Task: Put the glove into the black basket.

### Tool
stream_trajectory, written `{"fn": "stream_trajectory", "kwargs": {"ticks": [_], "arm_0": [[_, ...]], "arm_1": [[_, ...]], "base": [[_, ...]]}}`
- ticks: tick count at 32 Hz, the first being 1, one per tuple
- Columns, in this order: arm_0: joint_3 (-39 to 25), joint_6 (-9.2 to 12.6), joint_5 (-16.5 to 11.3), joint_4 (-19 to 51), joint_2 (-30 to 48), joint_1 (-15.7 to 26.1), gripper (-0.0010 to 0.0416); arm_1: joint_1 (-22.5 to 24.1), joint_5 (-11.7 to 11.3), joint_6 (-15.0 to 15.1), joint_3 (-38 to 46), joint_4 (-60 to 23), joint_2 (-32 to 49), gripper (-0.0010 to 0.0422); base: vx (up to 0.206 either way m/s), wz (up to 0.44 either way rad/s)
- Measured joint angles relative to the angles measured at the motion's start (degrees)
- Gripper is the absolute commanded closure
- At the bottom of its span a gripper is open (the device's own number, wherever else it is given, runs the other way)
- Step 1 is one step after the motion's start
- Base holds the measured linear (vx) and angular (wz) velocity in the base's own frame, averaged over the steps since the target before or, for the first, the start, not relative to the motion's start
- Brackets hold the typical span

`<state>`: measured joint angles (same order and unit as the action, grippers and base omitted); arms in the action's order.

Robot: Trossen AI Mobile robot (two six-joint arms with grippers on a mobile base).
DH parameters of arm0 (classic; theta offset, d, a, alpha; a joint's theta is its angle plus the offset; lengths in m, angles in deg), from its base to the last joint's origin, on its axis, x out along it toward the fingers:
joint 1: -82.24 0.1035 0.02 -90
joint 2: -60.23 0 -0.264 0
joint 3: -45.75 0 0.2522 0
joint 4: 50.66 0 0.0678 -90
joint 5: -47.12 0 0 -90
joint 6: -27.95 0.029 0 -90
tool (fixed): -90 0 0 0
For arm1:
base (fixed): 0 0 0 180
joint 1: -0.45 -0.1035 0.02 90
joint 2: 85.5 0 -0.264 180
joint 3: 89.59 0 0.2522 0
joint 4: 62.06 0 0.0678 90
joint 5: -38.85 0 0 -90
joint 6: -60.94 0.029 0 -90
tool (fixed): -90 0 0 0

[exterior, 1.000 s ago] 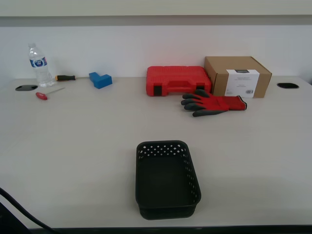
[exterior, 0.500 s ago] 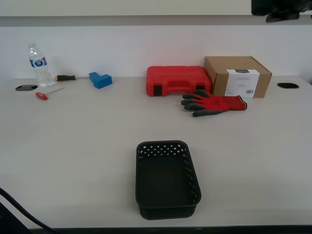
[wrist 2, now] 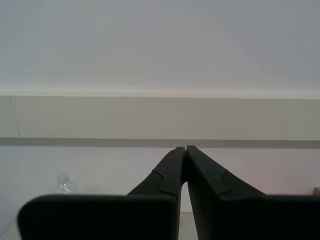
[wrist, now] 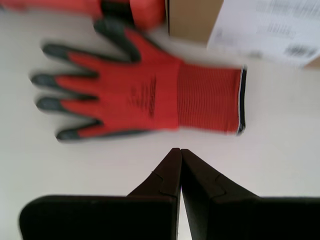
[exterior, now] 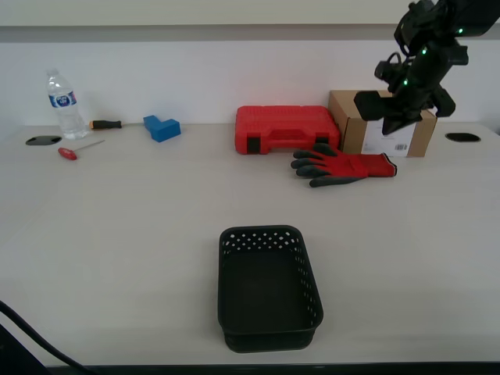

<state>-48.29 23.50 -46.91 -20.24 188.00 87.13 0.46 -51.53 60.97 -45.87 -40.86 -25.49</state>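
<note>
Glove [exterior: 344, 165] lying flat, fingers toward red case [exterior: 286, 128], first claw [wrist: 180, 152] closed, empty

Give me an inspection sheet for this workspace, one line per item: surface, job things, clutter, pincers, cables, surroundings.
Surface: pale table, two cable ports at the back.
Job's things: glove flat near the case and box; basket empty, near the front edge.
Clutter: red case, cardboard box, blue block, bottle, two screwdrivers along the back.
Pincers: my first pincer shut, above the table by the glove, empty; my second pincer shut, facing the wall.
Cables: dark cable at the exterior view's bottom left corner.
Surroundings: white wall with a ledge.
</note>
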Motion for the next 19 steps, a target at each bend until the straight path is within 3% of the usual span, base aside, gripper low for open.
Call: {"fn": "stream_trajectory", "kwargs": {"ticks": [3,13,16,19], "arm_0": [[-2.8,-0.9,1.9,-0.1,5.2,-0.1,0.0405],[-16.3,-2.2,2.8,0.0,17.5,-0.9,0.0405],[-18.8,-2.7,7.1,-0.2,18.7,-1.9,0.0405],[-19.4,-2.9,8.7,-0.7,19.1,-3.9,0.0405]], "arm_1": [[0.0,0.0,0.0,0.0,0.0,0.0,0.0412],[0.0,-0.4,0.0,0.0,-0.1,0.0,0.0412],[0.0,-0.4,0.0,0.0,-0.1,0.0,0.0412],[0.0,-0.4,0.0,0.0,0.0,0.0,0.0412]], "base": [[0.0,0.0],[0.0,0.0],[0.0,0.0],[0.0,0.0]]}}
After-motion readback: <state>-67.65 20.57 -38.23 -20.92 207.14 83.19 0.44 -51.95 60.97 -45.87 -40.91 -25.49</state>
